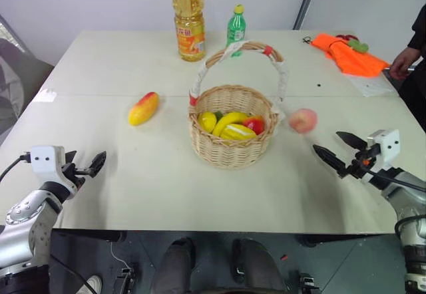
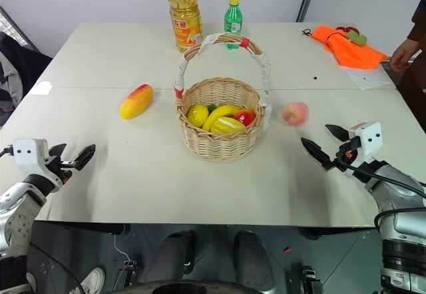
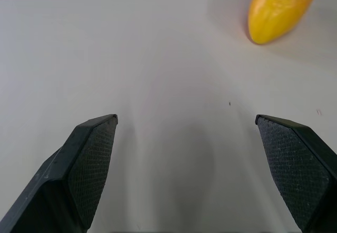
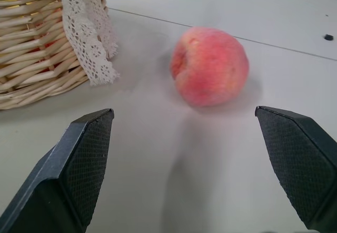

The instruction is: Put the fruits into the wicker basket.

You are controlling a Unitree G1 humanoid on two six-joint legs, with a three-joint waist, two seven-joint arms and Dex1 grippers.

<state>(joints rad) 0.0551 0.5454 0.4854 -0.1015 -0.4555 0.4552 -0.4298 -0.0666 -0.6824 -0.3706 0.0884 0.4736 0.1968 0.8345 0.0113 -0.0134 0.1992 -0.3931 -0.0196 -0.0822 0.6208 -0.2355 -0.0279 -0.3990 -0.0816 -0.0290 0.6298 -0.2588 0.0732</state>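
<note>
An oblong yellow-orange mango (image 1: pixel 144 108) with a red end lies on the table, left of the wicker basket (image 1: pixel 229 151). The basket stands mid-table with its arched handle up and holds several yellow and red fruits. A pink-orange peach (image 1: pixel 303 120) rests just right of the basket. My left gripper (image 1: pixel 88 162) hovers open near the front left, pointing towards the mango (image 3: pixel 281 9) from well short of it. My right gripper (image 1: pixel 326 142) is open at the front right, aimed at the peach (image 4: pixel 210 67), which sits a little beyond its fingertips.
A tall oil bottle (image 1: pixel 189 20) and a green bottle (image 1: pixel 235 28) stand behind the basket. An orange cloth (image 1: pixel 348 54) and a paper sheet (image 1: pixel 370 85) lie at the far right, where a person's hand (image 1: pixel 401 62) rests at the table edge.
</note>
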